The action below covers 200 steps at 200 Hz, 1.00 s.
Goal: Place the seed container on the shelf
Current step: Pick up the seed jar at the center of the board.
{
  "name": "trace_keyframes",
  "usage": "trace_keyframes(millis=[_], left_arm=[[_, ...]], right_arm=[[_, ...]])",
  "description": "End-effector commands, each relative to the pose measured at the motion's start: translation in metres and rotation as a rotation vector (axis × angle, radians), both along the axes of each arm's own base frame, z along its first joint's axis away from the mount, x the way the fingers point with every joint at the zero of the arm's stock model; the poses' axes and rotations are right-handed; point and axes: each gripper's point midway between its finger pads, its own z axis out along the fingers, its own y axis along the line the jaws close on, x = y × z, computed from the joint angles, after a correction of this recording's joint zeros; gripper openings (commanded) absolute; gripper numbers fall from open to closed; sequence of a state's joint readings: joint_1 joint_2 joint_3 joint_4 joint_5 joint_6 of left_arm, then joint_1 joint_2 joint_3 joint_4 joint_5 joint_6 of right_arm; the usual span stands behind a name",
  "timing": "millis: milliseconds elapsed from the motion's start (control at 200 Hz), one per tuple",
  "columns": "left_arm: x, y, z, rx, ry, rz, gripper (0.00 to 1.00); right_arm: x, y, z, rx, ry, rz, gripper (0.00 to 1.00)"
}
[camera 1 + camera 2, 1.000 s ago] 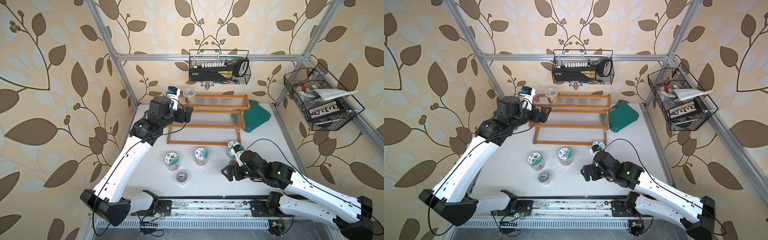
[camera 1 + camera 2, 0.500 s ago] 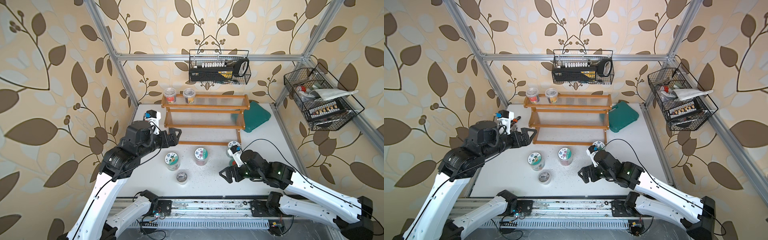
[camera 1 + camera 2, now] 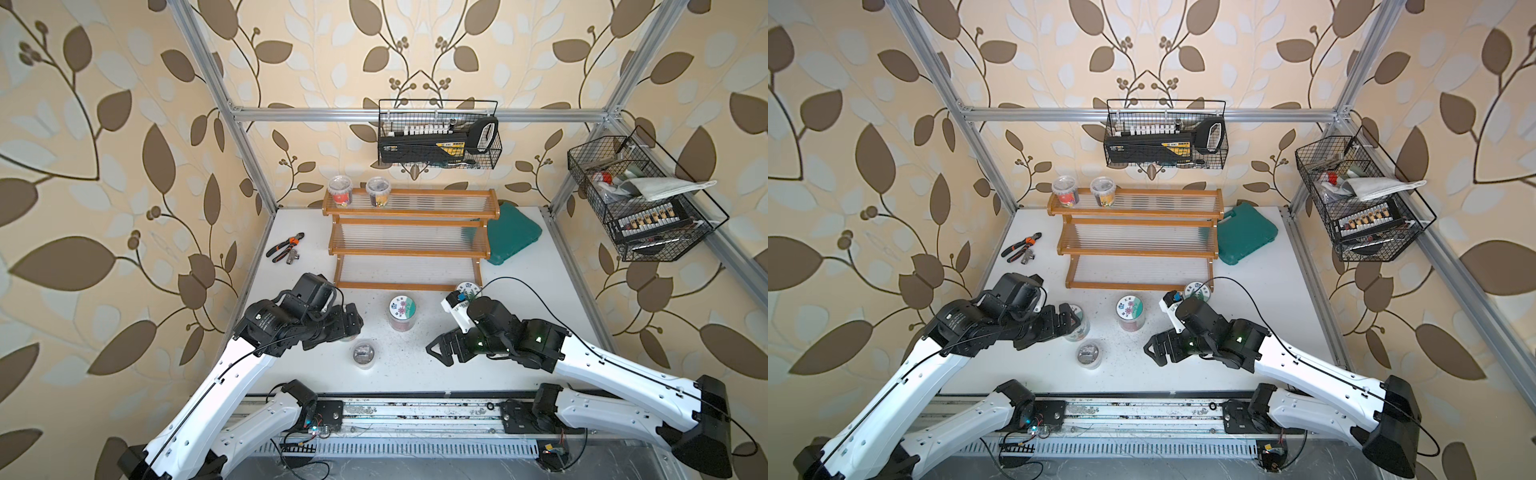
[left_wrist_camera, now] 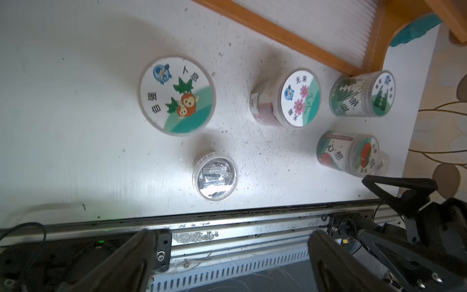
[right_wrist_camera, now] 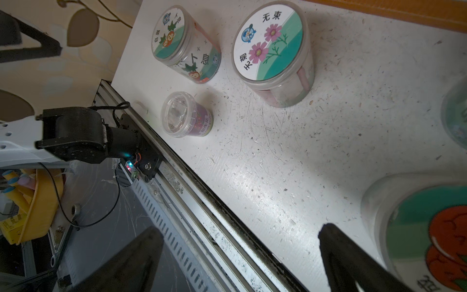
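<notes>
Although two seed jars [image 3: 340, 195] stand at the left end of the top tier of the shelf [image 3: 409, 251], five more seed containers are upright on the tabletop [image 3: 282, 224] in front of it.

Left hand [image 3: 351, 322]: jaws spread wide, nothing held, poised high over the tabletop. The carrot-lid container [image 4: 177, 96] stands under it and is largely hidden by it in both top views. The left wrist view shows this container ahead of the fingers [image 4: 141, 252], not between them and not touched.

Just to the right, nearer the front edge, stands the small clear-lid container [image 3: 363, 353], apart from the hand.

Next is the flower-lid container [image 3: 402, 311], between the two hands and near the shelf's bottom rail.

Right hand [image 3: 438, 353]: jaws likewise wide apart, nothing held, pointing toward the small clear-lid container. The tomato-lid container [image 5: 417, 227] stands close beside one finger. Contact cannot be determined. The top views hide this container under the arm.

The herb-lid container [image 3: 467, 289] stands by the shelf's right foot, behind the right wrist.
</notes>
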<state>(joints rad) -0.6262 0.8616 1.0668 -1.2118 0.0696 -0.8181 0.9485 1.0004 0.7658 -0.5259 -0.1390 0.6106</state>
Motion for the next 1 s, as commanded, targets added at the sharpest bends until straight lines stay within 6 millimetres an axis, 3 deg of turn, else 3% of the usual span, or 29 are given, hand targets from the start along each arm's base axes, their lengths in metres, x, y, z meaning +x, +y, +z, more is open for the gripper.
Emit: trace_keyframes(millis=[0,365,560,995], left_arm=[[-0.005,-0.003,-0.012,0.027,0.021,0.031,0.98],[-0.012,-0.050,-0.067,0.091,0.131,-0.014,0.98],[-0.011,-0.043,-0.092,0.180,0.171,0.022,0.98],[-0.011,-0.036,-0.124,0.284,0.219,0.023,0.99]], right_arm=[[-0.001,0.010,0.008,0.036,-0.007,0.015,0.99],[-0.004,0.010,0.004,0.042,-0.012,0.017,0.99],[-0.007,0.011,0.004,0.057,-0.018,0.024,0.99],[-0.008,0.013,0.004,0.080,-0.037,0.041,0.99]])
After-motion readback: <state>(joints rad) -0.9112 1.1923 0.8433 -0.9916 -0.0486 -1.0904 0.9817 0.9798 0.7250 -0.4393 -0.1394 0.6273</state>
